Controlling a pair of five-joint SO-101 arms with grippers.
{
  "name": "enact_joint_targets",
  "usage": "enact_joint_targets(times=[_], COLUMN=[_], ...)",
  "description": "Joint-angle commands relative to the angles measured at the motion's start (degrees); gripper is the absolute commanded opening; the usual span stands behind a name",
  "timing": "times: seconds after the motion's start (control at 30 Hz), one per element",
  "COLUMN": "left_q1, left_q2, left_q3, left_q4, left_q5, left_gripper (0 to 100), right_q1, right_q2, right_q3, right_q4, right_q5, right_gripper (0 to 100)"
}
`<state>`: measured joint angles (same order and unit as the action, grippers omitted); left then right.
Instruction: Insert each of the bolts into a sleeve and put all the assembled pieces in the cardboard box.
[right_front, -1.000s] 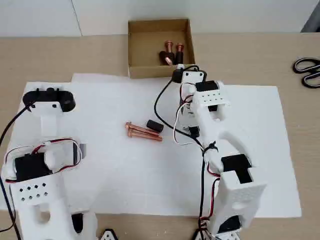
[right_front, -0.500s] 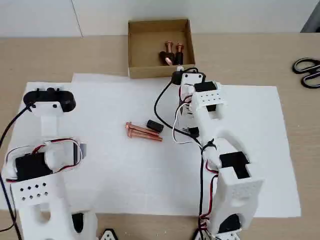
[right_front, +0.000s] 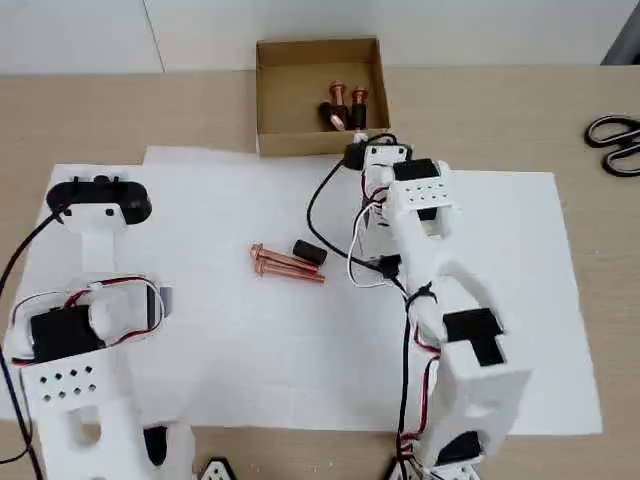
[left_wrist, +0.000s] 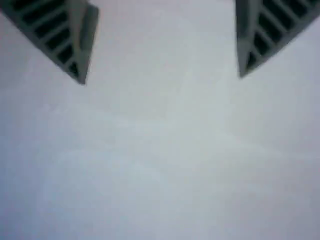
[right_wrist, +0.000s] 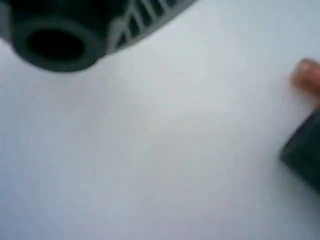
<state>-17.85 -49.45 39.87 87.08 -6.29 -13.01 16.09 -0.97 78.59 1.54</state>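
right claw is clenched on a sleeve, left claw hangs released. i'd keep the bore level and feed a bolt in straight.

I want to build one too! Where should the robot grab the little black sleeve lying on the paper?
Grab the black sleeve around its round middle, coming straight down from above, I think. It lies on its side on the white paper, so its curved wall faces up, and pinching there leaves the ends free for a copper bolt.

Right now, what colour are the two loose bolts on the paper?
The bolts are copper-coloured; the high view shows them best.
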Motion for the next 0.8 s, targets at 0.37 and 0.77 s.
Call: enact_joint_targets(times=[0.37, 0.77], left_q1=[2.99, 23.38], left_q2=[19.96, 47.56], left_q3=[-18.59, -35.82], left_q4=[-0.97, 0.09], left_q5=[0.70, 22.24], left_gripper=[18, 18], right_q1=[7.96, 8.31], right_q2=[-26.51, -26.51], right_q3=[-5.01, -5.01], right_q4=[7.60, 11.74], right_q5=[7.47, 8.26], right_gripper=[0.4, 0.4])
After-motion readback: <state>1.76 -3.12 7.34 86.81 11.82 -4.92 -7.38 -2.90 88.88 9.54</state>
